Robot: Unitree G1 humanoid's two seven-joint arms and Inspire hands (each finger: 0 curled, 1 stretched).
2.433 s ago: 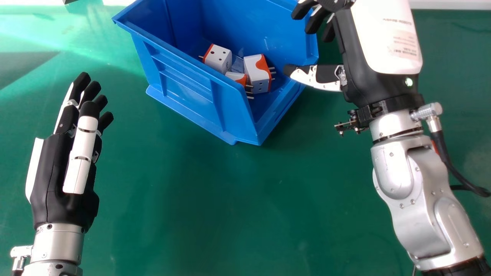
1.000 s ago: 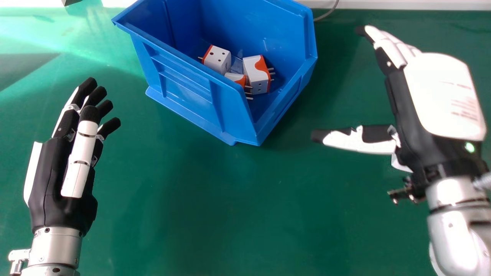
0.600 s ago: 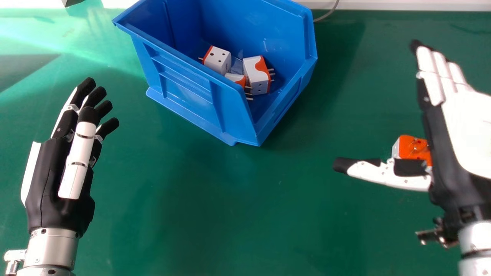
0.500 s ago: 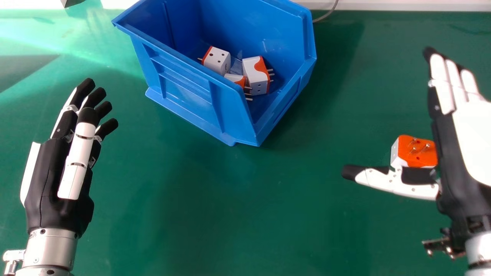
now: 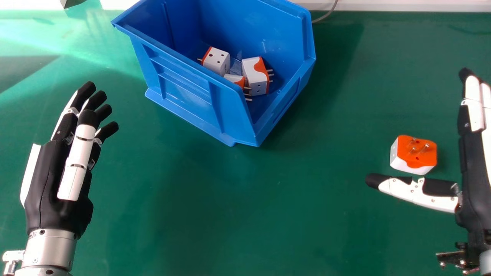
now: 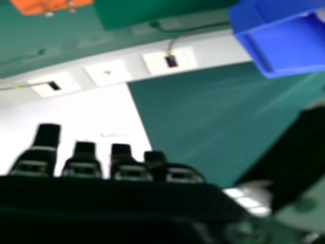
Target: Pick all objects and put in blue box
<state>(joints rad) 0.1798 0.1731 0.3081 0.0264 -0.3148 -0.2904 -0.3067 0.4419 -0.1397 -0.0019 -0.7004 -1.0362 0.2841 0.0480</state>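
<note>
The loose plug adapter (image 5: 418,153) now lies fully in sight in the head view, where the robot's right hand (image 5: 475,184) partly covered it half a second ago. It sits on the green table (image 5: 230,214), to the right of the blue box (image 5: 184,80) and nearer the robot, orange face up with its pins pointing upward.

The right hand has travelled from beside the box, 2.4 seconds back, out to the view's right edge. It is wide open, fingers straight and thumb stretched out towards the left, with nothing in its hold. The thumb shows just on the robot's side of the loose adapter, with a narrow gap between them in the view. In the blurred right hand view, the orange piece (image 6: 43,5) is probably that same adapter.

Three white-and-orange adapters (image 5: 255,76) remain inside the box, lying as they did. The left hand (image 5: 38,176) has shifted only slightly, on the left; it is open, fingers loosely extended, and holds nothing.
</note>
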